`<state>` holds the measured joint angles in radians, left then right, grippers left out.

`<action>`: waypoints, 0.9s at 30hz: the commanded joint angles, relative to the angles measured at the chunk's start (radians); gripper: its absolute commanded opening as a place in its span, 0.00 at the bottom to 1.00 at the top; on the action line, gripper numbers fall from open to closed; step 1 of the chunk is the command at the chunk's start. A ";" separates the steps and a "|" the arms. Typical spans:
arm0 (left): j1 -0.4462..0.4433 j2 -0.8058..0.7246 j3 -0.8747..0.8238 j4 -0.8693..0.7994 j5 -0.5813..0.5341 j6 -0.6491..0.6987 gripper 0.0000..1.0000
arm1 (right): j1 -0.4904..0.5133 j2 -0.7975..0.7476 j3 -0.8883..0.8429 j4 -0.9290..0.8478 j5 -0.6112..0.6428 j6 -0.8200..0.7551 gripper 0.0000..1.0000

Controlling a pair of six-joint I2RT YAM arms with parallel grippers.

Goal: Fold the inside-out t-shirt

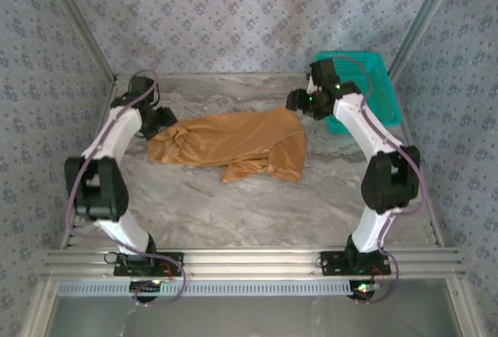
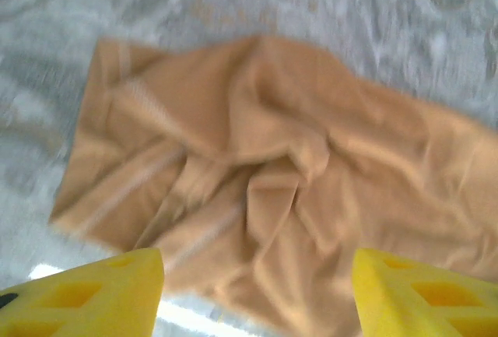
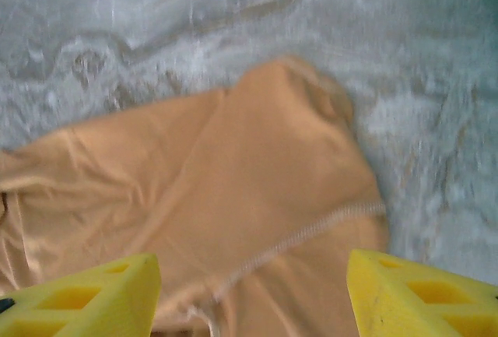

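t-shirt (image 1: pixel 233 144) lies rumpled mid-bench (image 1: pixel 257 212) | my left claw (image 2: pixel 257 282) wide, empty, above its left end | my right claw (image 3: pixel 253 282) wide, empty, above its right end | likely placed so both ends can be pinched together

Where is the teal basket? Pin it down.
Top view: the basket sits at the table's far right corner, behind the right arm, right of the shirt.

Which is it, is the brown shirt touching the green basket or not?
Apart. The top view shows a strip of bare table between the shirt and the basket.
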<state>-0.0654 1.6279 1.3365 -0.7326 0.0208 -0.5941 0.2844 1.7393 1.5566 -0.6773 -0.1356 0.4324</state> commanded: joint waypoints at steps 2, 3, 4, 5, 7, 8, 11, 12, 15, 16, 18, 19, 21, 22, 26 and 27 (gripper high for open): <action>-0.009 -0.147 -0.220 0.018 -0.071 -0.034 0.61 | 0.045 -0.160 -0.267 0.048 0.042 0.024 0.65; -0.009 -0.176 -0.273 0.034 -0.075 -0.043 0.60 | 0.051 -0.197 -0.333 0.062 0.052 0.029 0.65; -0.009 -0.202 -0.319 0.047 -0.076 -0.050 0.60 | 0.054 -0.228 -0.403 0.071 0.058 0.035 0.64; -0.008 -0.218 -0.353 0.071 -0.074 -0.053 0.59 | 0.053 -0.249 -0.449 0.071 0.059 0.040 0.64; -0.010 -0.236 -0.403 0.100 -0.073 -0.058 0.59 | 0.052 -0.282 -0.532 0.097 0.060 0.047 0.62; -0.009 -0.236 -0.416 0.108 -0.071 -0.059 0.59 | 0.052 -0.292 -0.560 0.103 0.058 0.049 0.61; -0.009 -0.206 -0.436 0.150 -0.039 -0.059 0.58 | 0.054 -0.295 -0.630 0.126 0.042 0.053 0.60; -0.009 -0.193 -0.434 0.158 -0.030 -0.060 0.58 | 0.054 -0.293 -0.648 0.138 0.034 0.058 0.60; -0.009 -0.151 -0.415 0.181 -0.020 -0.065 0.57 | 0.062 -0.282 -0.684 0.174 0.006 0.080 0.59; -0.010 -0.138 -0.404 0.189 -0.021 -0.065 0.57 | 0.066 -0.278 -0.690 0.183 -0.006 0.087 0.59; -0.008 -0.117 -0.381 0.200 -0.032 -0.062 0.57 | 0.088 -0.269 -0.696 0.201 -0.011 0.094 0.60; -0.008 -0.102 -0.366 0.201 -0.039 -0.059 0.57 | 0.101 -0.264 -0.696 0.206 -0.007 0.094 0.61; -0.008 -0.072 -0.341 0.196 -0.047 -0.058 0.57 | 0.115 -0.244 -0.688 0.206 -0.002 0.098 0.62; -0.010 -0.055 -0.332 0.196 -0.048 -0.057 0.57 | 0.119 -0.233 -0.685 0.206 -0.002 0.100 0.62; -0.009 0.003 -0.313 0.214 -0.049 -0.056 0.54 | 0.132 -0.208 -0.681 0.218 -0.007 0.116 0.62; -0.009 0.018 -0.308 0.217 -0.049 -0.056 0.52 | 0.134 -0.204 -0.682 0.222 -0.009 0.120 0.62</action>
<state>-0.0769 1.6127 0.9993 -0.5259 -0.0162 -0.6479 0.4114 1.5188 0.8684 -0.4679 -0.1314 0.5262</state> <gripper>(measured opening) 0.532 0.621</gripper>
